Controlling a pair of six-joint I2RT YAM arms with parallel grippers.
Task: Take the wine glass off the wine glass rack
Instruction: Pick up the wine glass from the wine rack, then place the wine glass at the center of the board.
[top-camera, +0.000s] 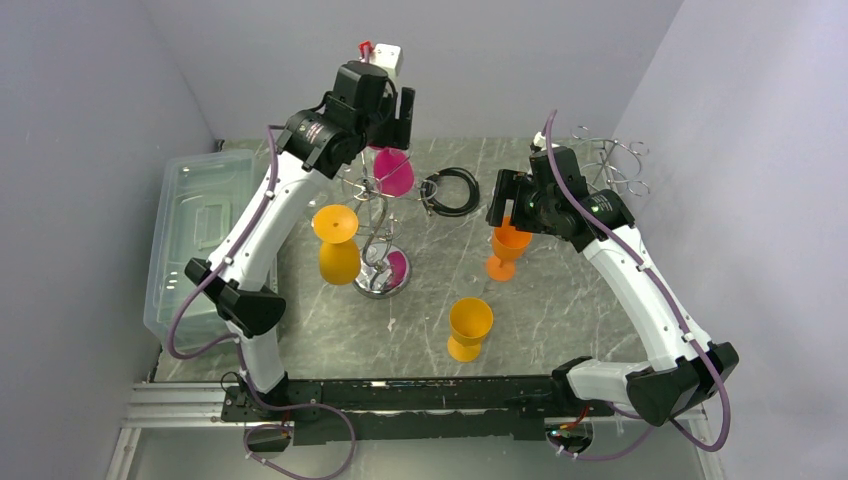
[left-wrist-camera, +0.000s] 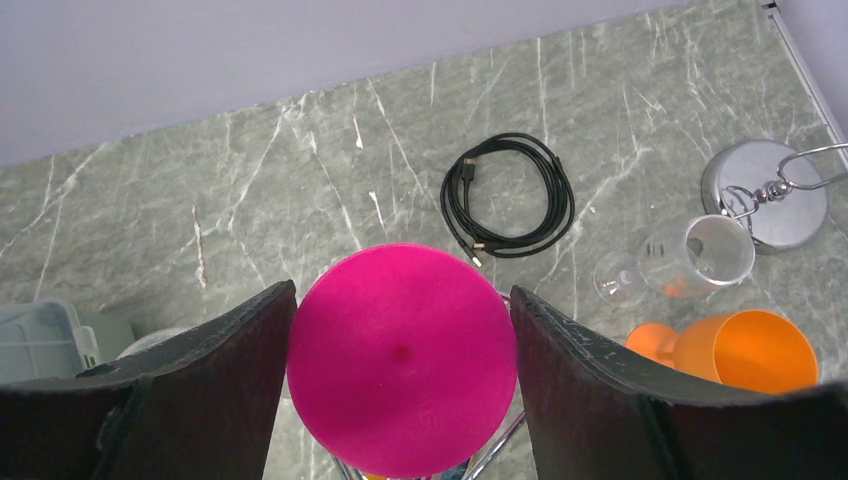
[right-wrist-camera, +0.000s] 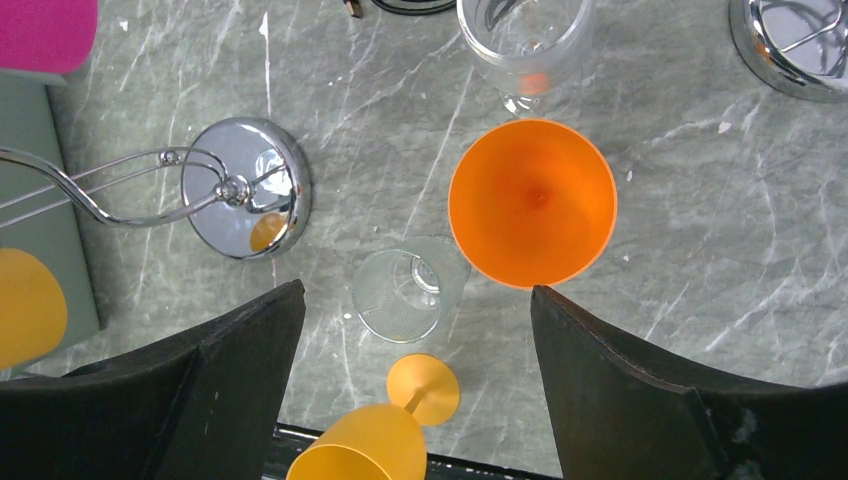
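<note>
A pink wine glass (top-camera: 393, 172) hangs upside down from an arm of the chrome wine glass rack (top-camera: 378, 230), whose disc base (top-camera: 382, 272) mirrors it. My left gripper (top-camera: 398, 135) sits on top of it. In the left wrist view the glass's round pink foot (left-wrist-camera: 400, 360) fills the gap of the left gripper (left-wrist-camera: 402, 292), and both fingers touch its rim. A yellow-orange glass (top-camera: 337, 245) also hangs on the rack. My right gripper (top-camera: 505, 205) hovers open over an upright orange glass (right-wrist-camera: 532, 200), holding nothing.
A yellow glass (top-camera: 469, 328) stands near the front. Clear glasses (right-wrist-camera: 410, 295) stand near the orange one. A coiled black cable (top-camera: 450, 190) lies at the back, a smaller wire stand (top-camera: 612, 165) at the back right, and a clear plastic bin (top-camera: 195, 235) on the left.
</note>
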